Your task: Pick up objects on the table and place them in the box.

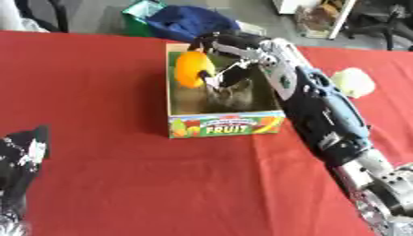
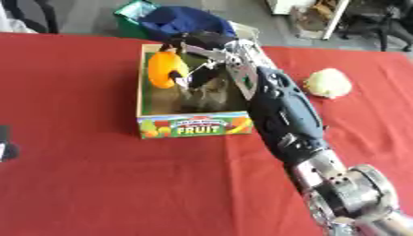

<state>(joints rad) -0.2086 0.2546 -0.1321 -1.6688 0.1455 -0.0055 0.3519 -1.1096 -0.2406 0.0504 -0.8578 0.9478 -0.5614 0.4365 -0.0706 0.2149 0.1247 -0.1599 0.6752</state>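
Observation:
An open cardboard box [image 1: 227,127] with a "FRUIT" label on its front stands on the red table. My right hand [image 1: 224,54] reaches in from the right and hovers over the box, fingers curled round an orange fruit [image 1: 191,68] held above the box's left half. The box floor below looks dark and blurred. A pale green leafy vegetable [image 2: 328,83] lies on the cloth to the right of the box, beyond my right arm. My left hand [image 1: 20,159] rests at the lower left edge, its fingers hard to make out.
Red cloth [image 1: 105,92] covers the table on all sides of the box. Past the far edge sit a green bin [image 1: 142,14] and a blue bag [image 1: 187,20] on the floor. Chair legs show at the top right.

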